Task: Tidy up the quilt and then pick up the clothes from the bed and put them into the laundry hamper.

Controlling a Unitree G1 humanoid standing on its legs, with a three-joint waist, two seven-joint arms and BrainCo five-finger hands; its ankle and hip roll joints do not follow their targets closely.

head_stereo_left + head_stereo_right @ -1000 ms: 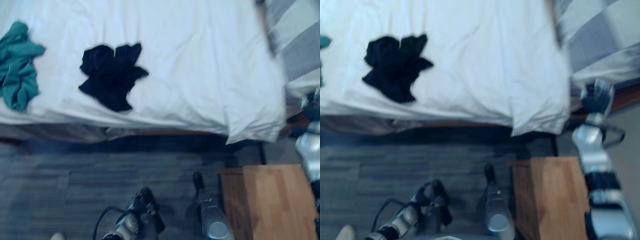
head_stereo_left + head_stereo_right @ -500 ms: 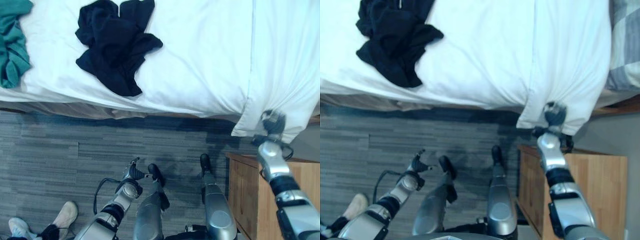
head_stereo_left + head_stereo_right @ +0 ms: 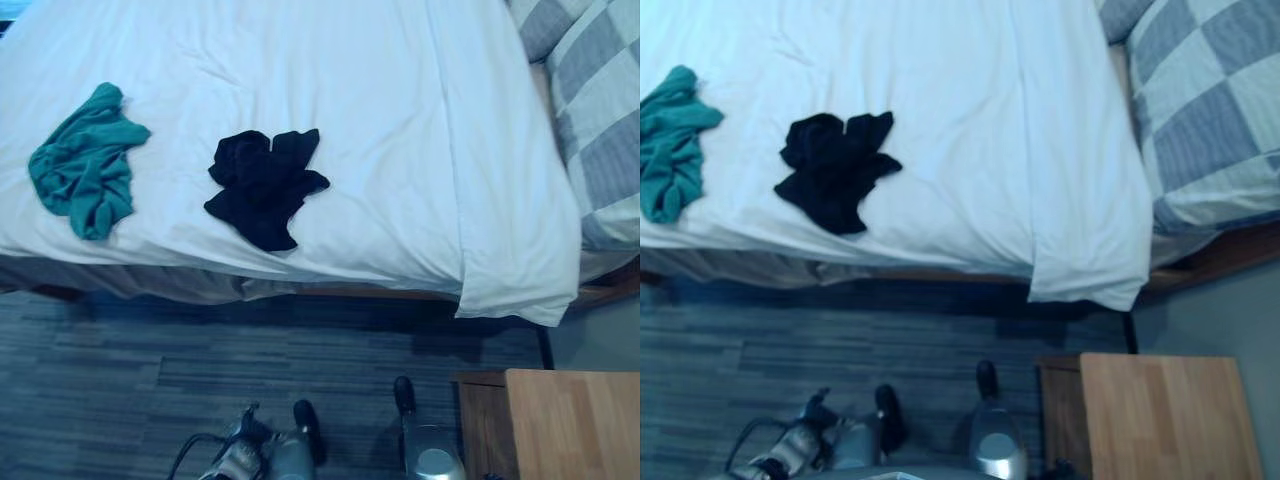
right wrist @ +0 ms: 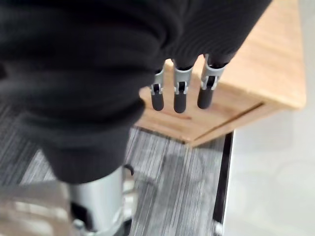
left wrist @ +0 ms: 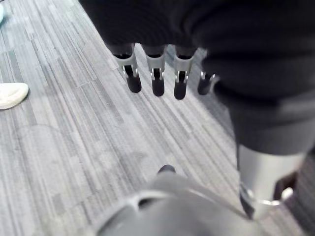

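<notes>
A white quilt (image 3: 400,140) lies spread flat over the bed, and its near right corner (image 3: 520,290) hangs over the edge. On it lie a crumpled black garment (image 3: 265,185) near the middle and a teal garment (image 3: 80,180) toward the left. My left hand (image 5: 157,81) hangs low over the grey floor with straight fingers and nothing in it; it also appears at the bottom of the left eye view (image 3: 240,462). My right hand (image 4: 179,93) hangs with straight fingers beside the wooden nightstand and holds nothing.
A grey checked pillow (image 3: 600,110) lies at the head of the bed on the right. A wooden nightstand (image 3: 570,425) stands at the lower right beside the bed. Grey carpet (image 3: 150,370) runs along the bed's near side. A person's light shoe (image 5: 12,95) rests on the floor.
The camera has shifted between frames. My right hand, which was up at the quilt's hanging corner half a second ago, has dropped away from it and now hangs by the nightstand.
</notes>
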